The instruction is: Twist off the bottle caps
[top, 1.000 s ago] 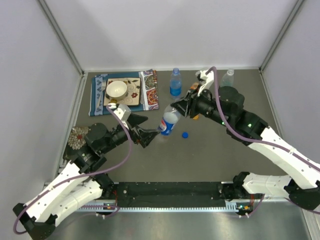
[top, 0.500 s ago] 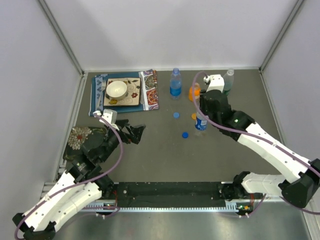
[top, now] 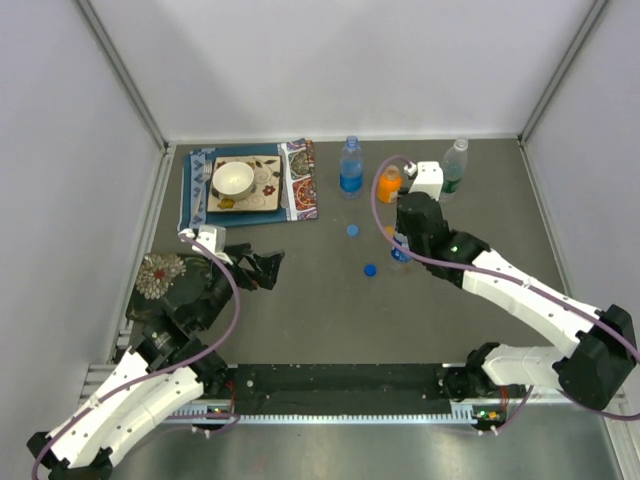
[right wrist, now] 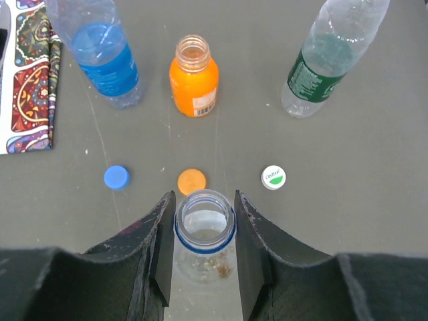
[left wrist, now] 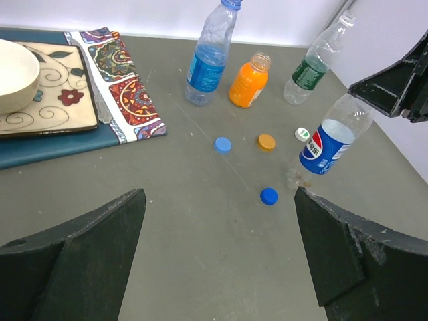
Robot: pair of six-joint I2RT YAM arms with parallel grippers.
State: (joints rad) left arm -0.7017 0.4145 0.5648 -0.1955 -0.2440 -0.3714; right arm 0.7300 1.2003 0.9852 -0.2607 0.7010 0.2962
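Observation:
My right gripper (right wrist: 204, 224) is shut on the neck of an uncapped clear bottle with a blue label (left wrist: 334, 137). The bottle leans, with its base low at the table. Loose caps lie around it: two blue (left wrist: 223, 144) (left wrist: 269, 196), one orange (right wrist: 192, 181) and one white (right wrist: 273, 177). Behind them stand a blue-labelled bottle (left wrist: 208, 57) with its cap off, a short open orange bottle (right wrist: 194, 77) and a greenish bottle (right wrist: 328, 60). My left gripper (left wrist: 221, 247) is open and holds nothing, well to the left (top: 268, 268).
A patterned placemat (top: 298, 180) with a plate and a white bowl (top: 232, 178) lies at the back left. A rectangular patterned mat (top: 158, 275) sits under the left arm. Grey walls close in the table on three sides.
The left gripper pulled back from the blue-labelled bottle to the left. The right gripper carried that bottle to the right and lowered it by the loose caps.

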